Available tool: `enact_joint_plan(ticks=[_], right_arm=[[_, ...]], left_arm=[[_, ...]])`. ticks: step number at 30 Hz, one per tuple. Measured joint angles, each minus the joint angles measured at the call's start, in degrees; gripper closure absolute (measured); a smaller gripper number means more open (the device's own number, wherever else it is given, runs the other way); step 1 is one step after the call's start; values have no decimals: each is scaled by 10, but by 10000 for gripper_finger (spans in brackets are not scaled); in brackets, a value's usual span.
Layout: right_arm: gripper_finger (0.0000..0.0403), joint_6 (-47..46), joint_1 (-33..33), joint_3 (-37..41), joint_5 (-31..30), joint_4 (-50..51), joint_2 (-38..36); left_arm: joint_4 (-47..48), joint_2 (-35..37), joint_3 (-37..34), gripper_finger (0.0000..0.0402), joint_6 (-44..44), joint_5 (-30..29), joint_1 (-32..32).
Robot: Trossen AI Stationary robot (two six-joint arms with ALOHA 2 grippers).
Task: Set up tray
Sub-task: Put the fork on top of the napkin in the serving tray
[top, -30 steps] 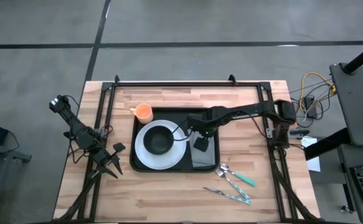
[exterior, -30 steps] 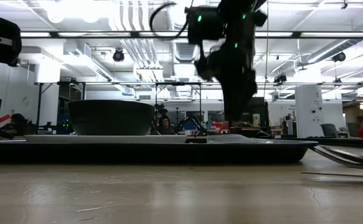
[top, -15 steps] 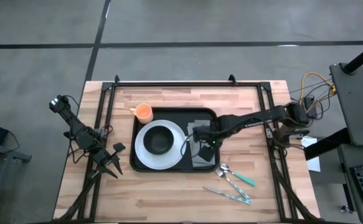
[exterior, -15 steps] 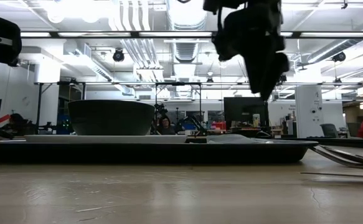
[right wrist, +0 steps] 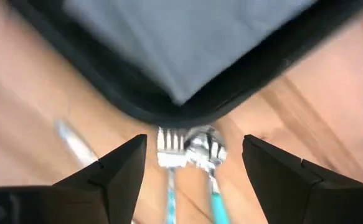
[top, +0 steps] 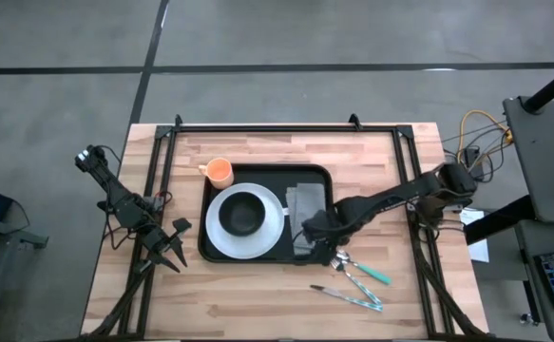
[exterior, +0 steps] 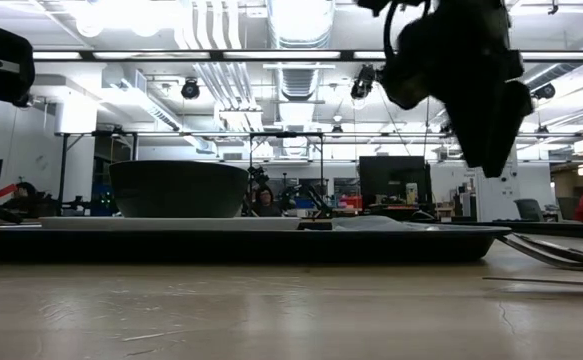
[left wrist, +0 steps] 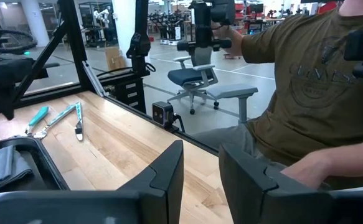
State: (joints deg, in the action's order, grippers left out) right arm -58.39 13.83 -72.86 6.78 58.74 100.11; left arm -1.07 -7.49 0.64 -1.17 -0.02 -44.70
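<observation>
Black plastic tray (top: 267, 255) sits mid-table on pale butcher-block wood, long axis running left-right, low raised rim, rounded corners. On it: round white plate (top: 221, 237) with a small dark bowl (top: 243, 214) in its middle, and a folded grey cloth napkin (top: 308, 201) lying flat on the tray's right part. Orange cup (top: 219, 172) stands on the tray's far left corner.

Right gripper (top: 320, 232) hangs over the tray's near right corner, jaws spread wide, nothing between them. Key relation — the cutlery (top: 356, 275), teal-handled metal fork and spoon heads side by side, lies on the wood just beyond that corner, straight ahead of the jaws in the right wrist view (right wrist: 187, 148); handles run away from the tray, toward the table's right front. Another teal-handled utensil (top: 348, 298) lies nearer the front edge. Right arm is clearly closer; likely next pick is cutlery.

Left gripper (top: 170, 243) waits at the table's left side, well apart from the tray, fingers parted, empty.
</observation>
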Motion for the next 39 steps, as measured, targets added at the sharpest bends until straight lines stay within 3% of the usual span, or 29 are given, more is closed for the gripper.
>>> enact_joint_plan(ticks=[4, 7, 11, 16, 23, 39], right_arm=[[147, -112, 43, 11, -70, 57, -25], [148, -192, 97, 28, -81, 62, -59], [153, -261, 163, 51, -92, 4, -96], [152, -311, 201, 89, -74, -68, -93], [145, -300, 205, 112, -39, -136, -53], [151, -288, 232, 114, -18, -134, -6]], left_arm=[[0, 0, 0, 318, 0, 0, 0], [0, 0, 0, 318, 0, 0, 0], [0, 0, 0, 318, 0, 0, 0], [0, 0, 0, 318, 0, 0, 0], [0, 0, 0, 318, 0, 0, 0], [0, 0, 0, 318, 0, 0, 0]])
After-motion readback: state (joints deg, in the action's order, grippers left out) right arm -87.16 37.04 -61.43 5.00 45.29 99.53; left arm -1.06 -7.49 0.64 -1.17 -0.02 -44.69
